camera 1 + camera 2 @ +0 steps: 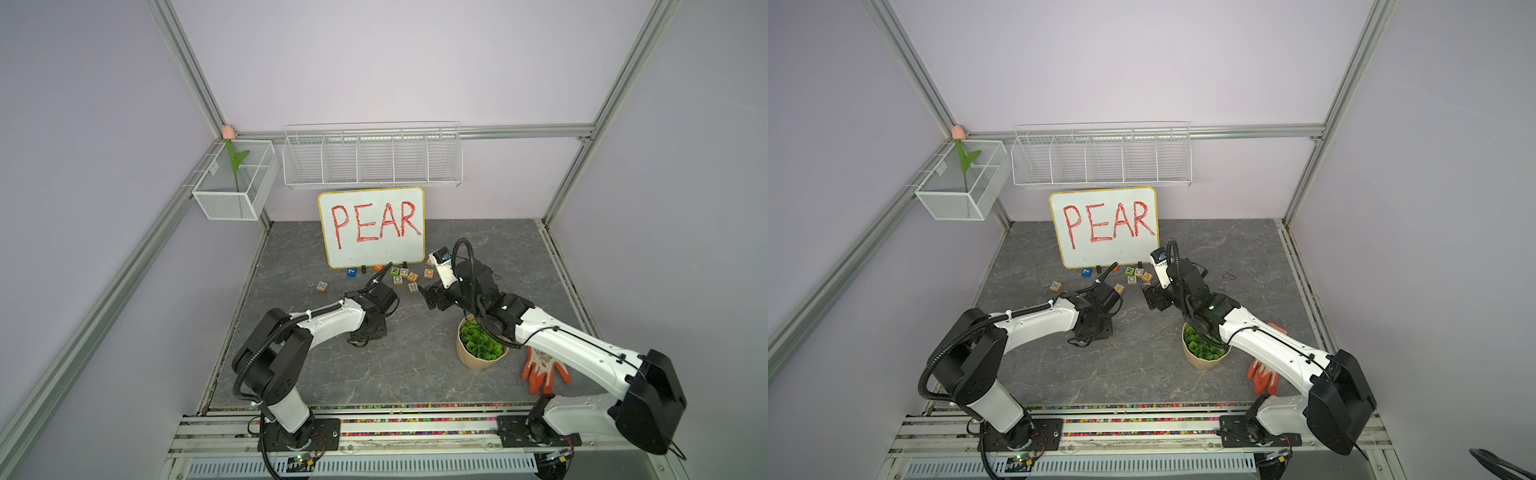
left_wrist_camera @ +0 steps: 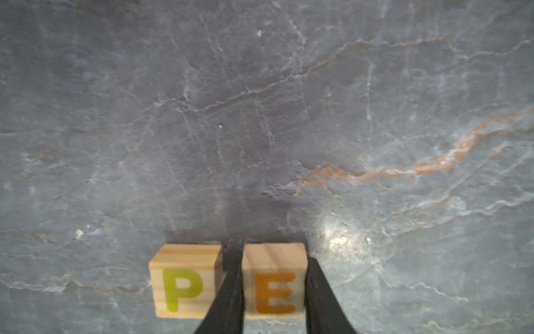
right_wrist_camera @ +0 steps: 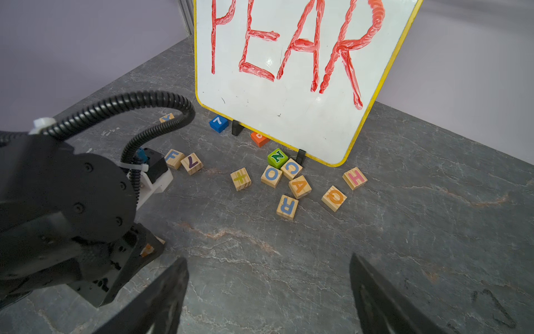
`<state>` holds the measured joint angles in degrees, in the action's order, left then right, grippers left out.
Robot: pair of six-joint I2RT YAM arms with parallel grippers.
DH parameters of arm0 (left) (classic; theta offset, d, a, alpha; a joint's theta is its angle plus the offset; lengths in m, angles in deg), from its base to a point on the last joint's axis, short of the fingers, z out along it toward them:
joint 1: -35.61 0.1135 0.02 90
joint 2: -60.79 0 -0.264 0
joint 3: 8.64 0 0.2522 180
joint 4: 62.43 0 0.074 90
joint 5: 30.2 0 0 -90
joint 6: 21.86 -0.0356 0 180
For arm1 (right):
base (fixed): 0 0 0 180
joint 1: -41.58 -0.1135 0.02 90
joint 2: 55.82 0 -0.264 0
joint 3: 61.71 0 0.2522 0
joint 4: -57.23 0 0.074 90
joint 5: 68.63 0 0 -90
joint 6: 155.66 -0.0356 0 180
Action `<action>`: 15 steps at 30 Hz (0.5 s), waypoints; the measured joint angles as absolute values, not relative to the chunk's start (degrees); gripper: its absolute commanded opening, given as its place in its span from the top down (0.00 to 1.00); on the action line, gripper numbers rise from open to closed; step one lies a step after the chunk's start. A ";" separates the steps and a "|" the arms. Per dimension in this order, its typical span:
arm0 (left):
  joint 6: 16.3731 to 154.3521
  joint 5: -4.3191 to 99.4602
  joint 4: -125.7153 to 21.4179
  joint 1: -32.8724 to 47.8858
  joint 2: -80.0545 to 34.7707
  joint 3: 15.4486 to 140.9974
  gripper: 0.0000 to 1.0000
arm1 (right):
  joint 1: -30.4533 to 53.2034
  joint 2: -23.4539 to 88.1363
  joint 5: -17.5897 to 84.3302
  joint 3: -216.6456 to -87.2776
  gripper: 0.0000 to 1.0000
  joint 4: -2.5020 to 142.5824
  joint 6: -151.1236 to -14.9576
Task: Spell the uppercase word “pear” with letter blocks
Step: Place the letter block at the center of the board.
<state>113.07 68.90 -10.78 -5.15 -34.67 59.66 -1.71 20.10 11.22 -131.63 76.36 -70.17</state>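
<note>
In the left wrist view, my left gripper (image 2: 273, 260) is shut on the orange E block (image 2: 274, 282), with one black finger on each side of it. The yellow P block (image 2: 185, 282) stands level beside the E block, and one finger fills the gap between them. Both top views hide these two blocks under the left wrist (image 1: 370, 328). The orange A block (image 3: 300, 186) and the blue R block (image 3: 287, 206) lie in the loose cluster before the whiteboard. My right gripper (image 3: 267, 263) hangs open over bare table, short of that cluster.
The whiteboard (image 1: 372, 226) with red PEAR leans at the back. Other blocks lie near it: F (image 3: 173, 157), green N (image 3: 277, 157), O (image 3: 271, 175), Q (image 3: 334, 198), H (image 3: 355, 177), blue 7 (image 3: 218, 123). A potted plant (image 1: 482, 349) and an orange glove (image 1: 544, 374) sit under the right arm.
</note>
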 measured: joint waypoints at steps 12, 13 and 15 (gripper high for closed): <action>113.09 68.44 -12.29 -4.69 -33.73 58.24 0.70 | -1.93 20.23 10.52 -131.74 0.11 76.36 -70.17; 113.11 68.44 -12.24 -4.64 -33.62 58.13 0.69 | -1.97 20.27 10.45 -131.74 0.11 76.36 -70.17; 113.09 68.36 -12.22 -4.60 -33.49 58.02 0.68 | -2.02 20.45 10.43 -131.74 0.11 76.36 -70.17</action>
<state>113.09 68.36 -12.22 -4.60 -33.49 58.02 -2.02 20.45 10.43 -131.74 76.36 -70.17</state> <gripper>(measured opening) 0.313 0.889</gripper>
